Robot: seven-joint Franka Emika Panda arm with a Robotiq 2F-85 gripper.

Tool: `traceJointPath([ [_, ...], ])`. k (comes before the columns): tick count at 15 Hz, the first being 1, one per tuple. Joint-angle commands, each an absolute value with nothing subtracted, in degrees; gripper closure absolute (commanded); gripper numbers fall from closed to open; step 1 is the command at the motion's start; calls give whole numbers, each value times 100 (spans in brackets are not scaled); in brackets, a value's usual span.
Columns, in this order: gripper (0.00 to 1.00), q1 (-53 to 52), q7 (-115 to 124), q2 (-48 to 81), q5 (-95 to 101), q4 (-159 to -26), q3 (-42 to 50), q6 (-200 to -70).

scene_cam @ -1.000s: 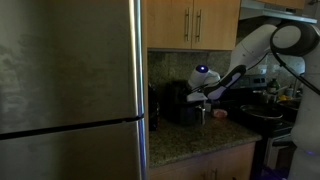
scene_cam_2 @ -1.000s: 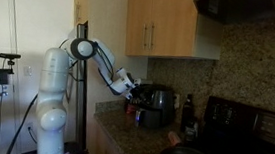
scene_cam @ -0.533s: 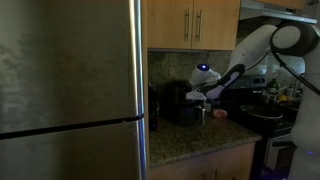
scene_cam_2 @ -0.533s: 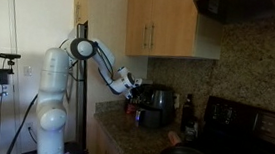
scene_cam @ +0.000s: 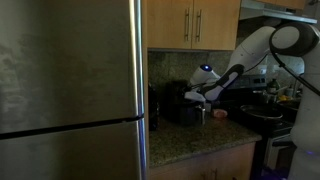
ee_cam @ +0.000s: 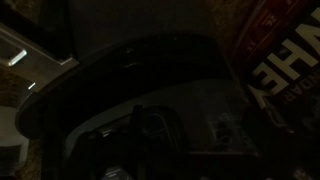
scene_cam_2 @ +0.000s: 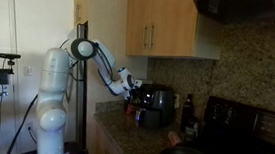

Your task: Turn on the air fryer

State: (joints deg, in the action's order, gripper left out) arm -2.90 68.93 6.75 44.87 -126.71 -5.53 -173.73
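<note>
Item: black, boxy air fryer with rounded top edges. It stands at the far side of the speckled granite bench, just right of the tall stainless-steel fridge and below the light wooden wall cabinets.

Item: your tool. It is carried on the white arm, at the air fryer's upper right edge; you cannot tell whether it touches. The wrist view is too dark, filled by the fryer's curved top, so you cannot tell whether the fingers are apart or together.

Item: small reddish cup. It sits on the bench, right of the tool.

Item: black stove, far right.
</note>
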Motion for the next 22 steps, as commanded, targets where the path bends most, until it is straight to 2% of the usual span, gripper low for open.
traceJointPath([
  [1,0,-219,6793,863,4558,-12569,-510,-17790],
  [9,0,-318,7768,794,5793,-12375,-234,-17649],
  [16,0,-319,7332,563,5145,-12781,-477,-17105],
  [17,0,-351,6746,-285,4308,-13315,-853,-16627],
  [20,0,-546,6184,-753,3440,-13254,-1029,-16022],
  [21,0,-449,6588,-134,3925,-12951,-908,-16482],
  [22,0,-524,6437,-387,3687,-12985,-985,-16236],
])
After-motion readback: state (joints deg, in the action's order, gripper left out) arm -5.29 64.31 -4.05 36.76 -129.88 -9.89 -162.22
